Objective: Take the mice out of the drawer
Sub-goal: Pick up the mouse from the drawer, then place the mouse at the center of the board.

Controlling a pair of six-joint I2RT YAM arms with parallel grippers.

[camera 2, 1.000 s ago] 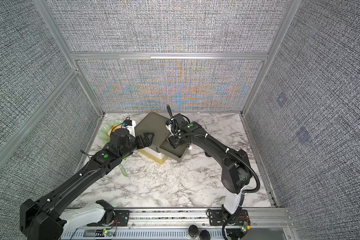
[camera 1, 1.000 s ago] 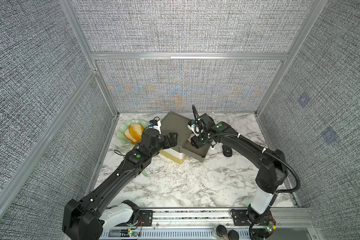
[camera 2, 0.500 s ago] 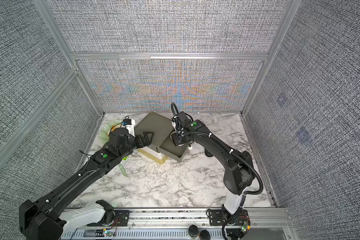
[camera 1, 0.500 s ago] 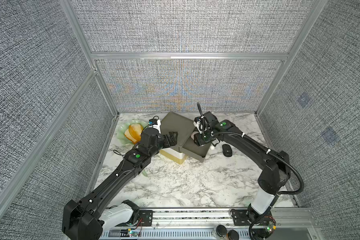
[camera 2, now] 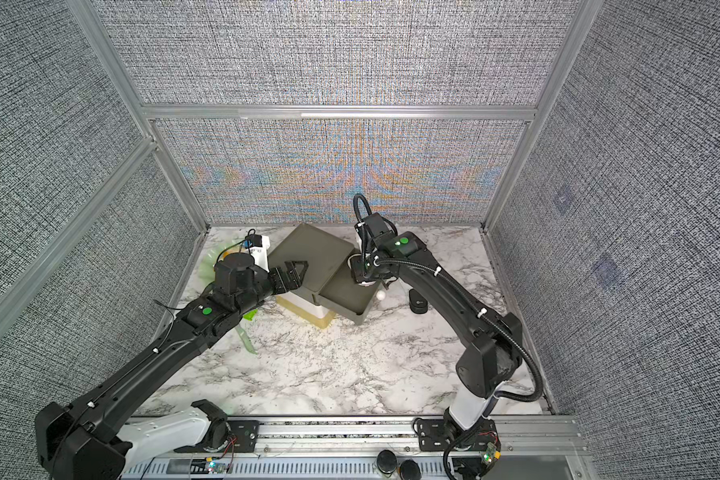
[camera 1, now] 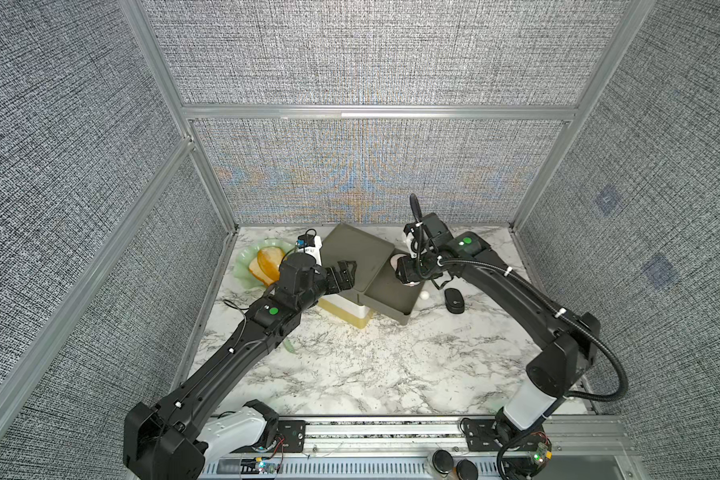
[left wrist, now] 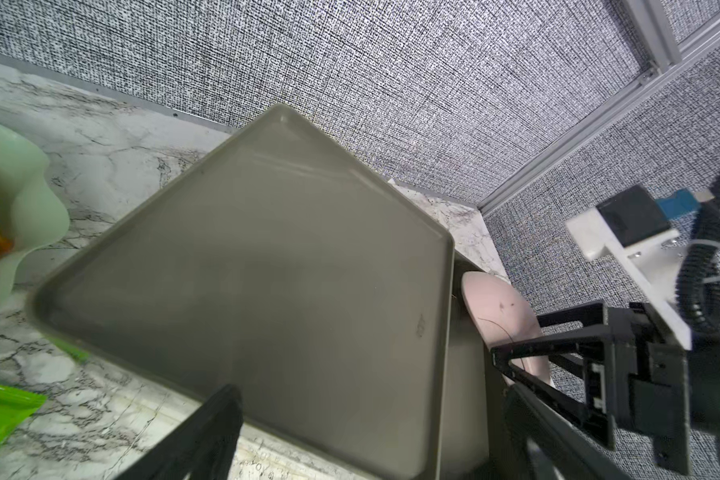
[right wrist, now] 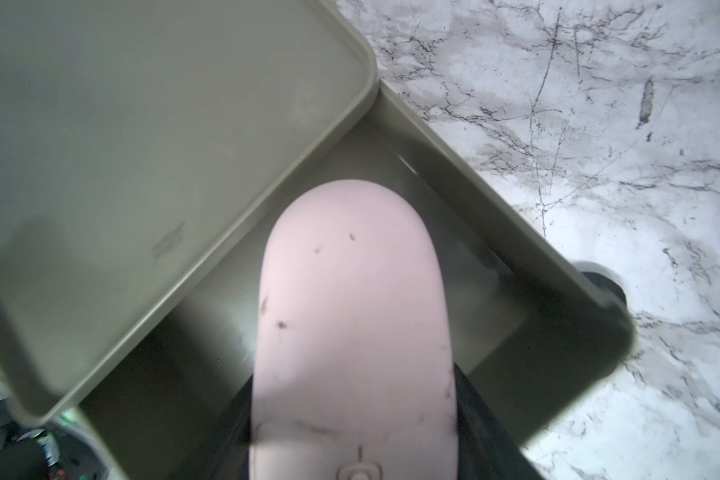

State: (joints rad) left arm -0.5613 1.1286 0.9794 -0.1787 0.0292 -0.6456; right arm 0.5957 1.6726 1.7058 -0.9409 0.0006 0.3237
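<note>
Over the open drawer (camera 1: pixel 400 318) near the back edge of the counter (camera 1: pixel 391 365), the right fingers (right wrist: pixel 491 415) clamp the pink mouse (right wrist: pixel 350 316); lift straight up, clear the drawer wall, then set it beside the black mouse (camera 1: pixel 454 300). The left fingers (left wrist: pixel 208 432) gape wide, empty. Anything under the cabinet top (camera 1: pixel 356 253) is hidden.

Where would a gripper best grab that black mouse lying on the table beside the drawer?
Across its narrow middle, pinching the two long sides, coming straight down from above. The black mouse lies flat on the table, a low domed oval; its long sides look clear.
</note>
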